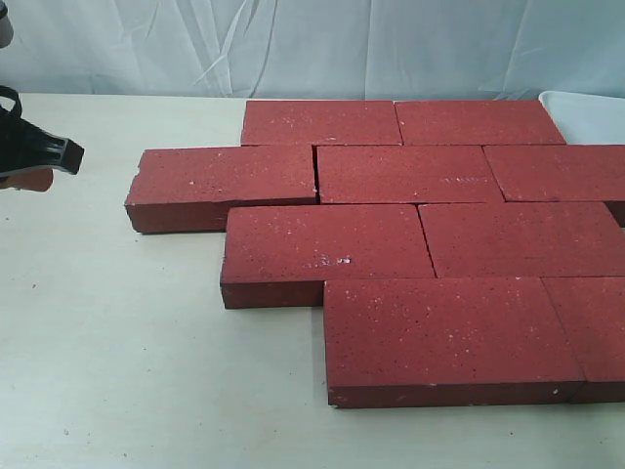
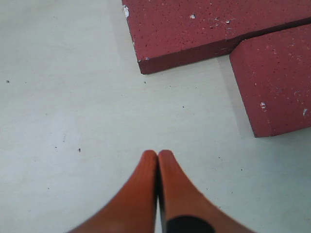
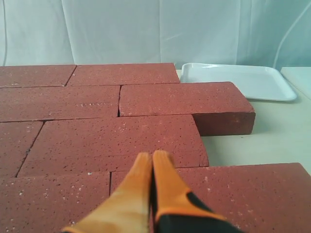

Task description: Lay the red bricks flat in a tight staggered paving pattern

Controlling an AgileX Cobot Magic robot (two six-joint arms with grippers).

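On the pale off-white counter (image 1: 117, 371) we log the thin, rectangular, rough-faced dark red bricks (image 1: 410, 234). They lie flat in four staggered rows, each row offset sideways from the next.

In the exterior view we count two in the back row, three in the second, two in the third and two in the front. Some right-hand ends are cut off by the frame edge. Most joints look tight. A narrow seam with a chipped corner shows between the leftmost brick (image 1: 225, 181) of the second row and its neighbour. Small white specks dot the top faces.

Left tool (image 2: 157, 156): the orange fingers are pressed tip to tip and clenched on nothing. It sits over bare counter, near the outer corner of the bricks but apart from it.

Right tool (image 3: 151, 156): the orange fingers are likewise closed together and empty, positioned over the brick field.

A white rectangular tray (image 3: 238, 80) sits on the counter beyond the far bricks; we cannot tell whether it touches them. A white cloth backdrop (image 1: 293, 44) hangs behind.
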